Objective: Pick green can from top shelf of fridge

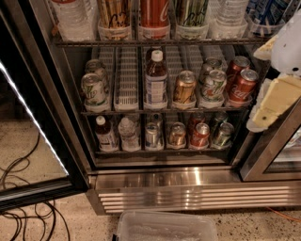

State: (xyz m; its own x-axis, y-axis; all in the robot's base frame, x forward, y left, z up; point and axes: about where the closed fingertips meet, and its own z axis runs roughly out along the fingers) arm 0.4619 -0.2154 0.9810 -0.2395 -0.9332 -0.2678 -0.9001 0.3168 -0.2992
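Green can (192,13), streaked green, white and black, on the top shelf (75,42), just one, beside one red can (154,13). Cream gripper (275,101) at right, open, holding nothing.

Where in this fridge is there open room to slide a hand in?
Middle rack: the empty lane between the left green-and-white cans and the brown bottle. The top shelf, green can included, and the bottom rack are packed. The gripper hangs at the right edge.

We log the green can (192,13), 12 o'clock on the top shelf (155,42), cropped above; only its lower body shows. The gripper (275,101), 3 o'clock, runs off-frame, possibly mostly housing.
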